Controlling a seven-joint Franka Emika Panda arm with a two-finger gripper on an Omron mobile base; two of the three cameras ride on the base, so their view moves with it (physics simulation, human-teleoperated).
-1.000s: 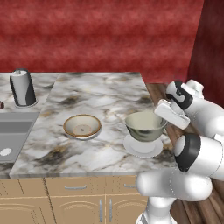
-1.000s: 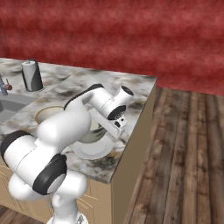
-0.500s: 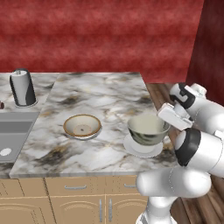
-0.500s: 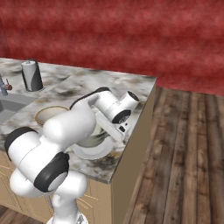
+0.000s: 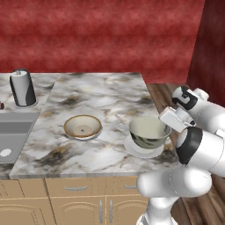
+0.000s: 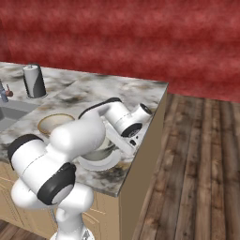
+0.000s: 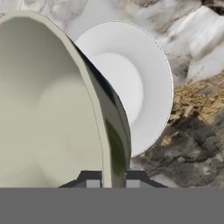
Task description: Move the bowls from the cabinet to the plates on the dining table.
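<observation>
I see the deep grey-green bowl with a pale inside [image 5: 149,132] over the small round pale white plate [image 5: 143,150] near the right edge of the white marble dining table with grey and gold veining [image 5: 101,94]; from the left base view I cannot tell whether its base touches the plate or hangs just above it. My two-finger gripper [image 7: 113,180] is clamped on the bowl's rim on the side towards the table's right edge: in the hand view one dark finger tip sits inside the pale wall and the other outside against the dark green wall [image 7: 114,131], with the plate [image 7: 131,83] showing beyond the rim. In the right base view the white arm covers most of the bowl [image 6: 101,152]; a crescent of the plate [image 6: 96,164] shows beneath it. The shallower tan bowl with a speckled cream inside [image 5: 82,126] sits to the left on the same marble top, well apart from the gripped one. Further left, a paper towel holder stands on the adjoining counter behind a grey sink [image 5: 13,134]. Tan wooden drawer fronts with silver handles [image 5: 74,188] run under the table edge, and a red wall [image 5: 101,35] closes the back.
</observation>
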